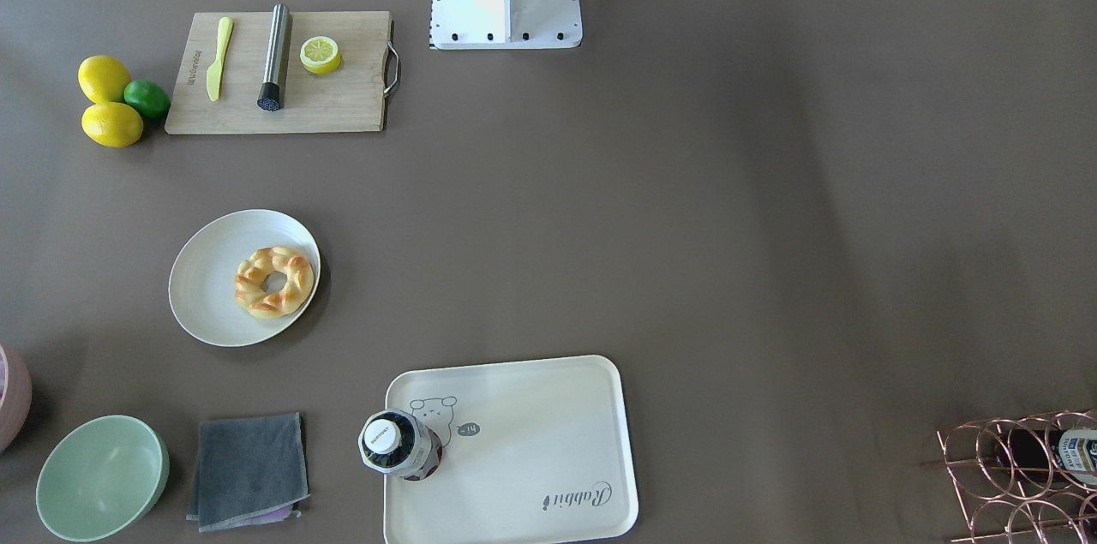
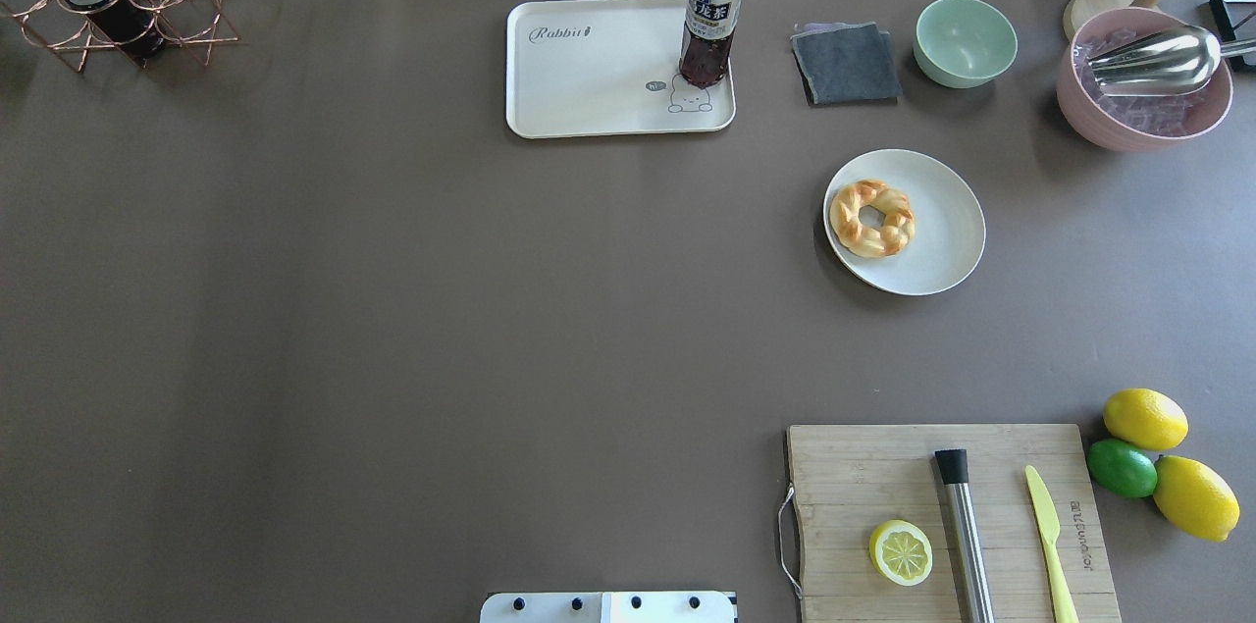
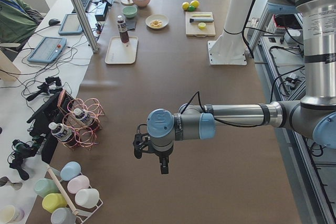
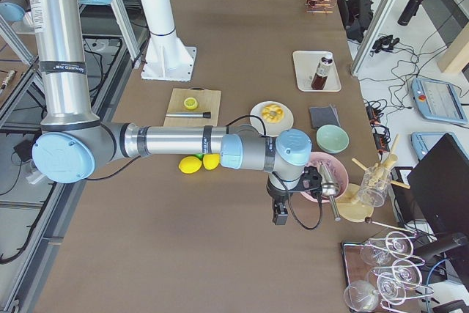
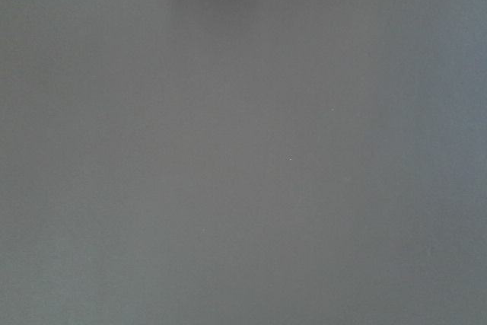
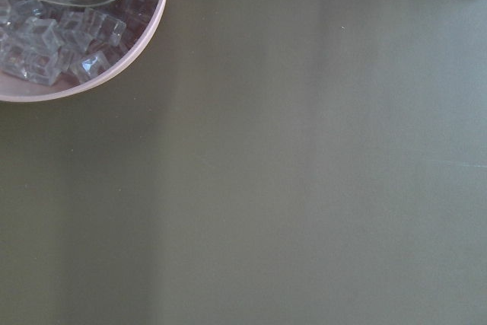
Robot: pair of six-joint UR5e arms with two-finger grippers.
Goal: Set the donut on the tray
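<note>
The golden-brown, glossy, braided ring donut (image 2: 871, 218) lies on the round off-white plate (image 2: 947, 231). It sits on the side of the plate that faces the tray, close to the rim. The cream-white rectangular tray (image 2: 589, 83) with the bear drawing is well apart from the plate, farther from the robot, and the donut is not yet on it.

The left gripper (image 3: 157, 158) and the right gripper (image 4: 281, 214) show only in the side views. From there I cannot tell whether their jaws are apart or together.

I see three dangers.

- **The bottle:** a dark tea bottle with a white cap (image 2: 708, 25) stands upright on the tray, just beside the bear, at the edge nearest to the plate. A straight path from the plate to the tray passes close to it. It is tall and narrow, so I think one touch of a finger or wrist can tip it over.
- **The grasp:** the donut is rounded and shiny, so a pinch on it may slip. Because it lies near the rim, a finger coming down may hit the rim and push or tilt the plate.
- **The first move:** the right wrist camera looks down just beside the pink bowl (image 6: 144, 51) with clear ice cubes and a metal scoop. A careless first move of this arm may catch the bowl.

The safer place to release seems to be the bare half of the tray with the "Rabbit" script.
</note>
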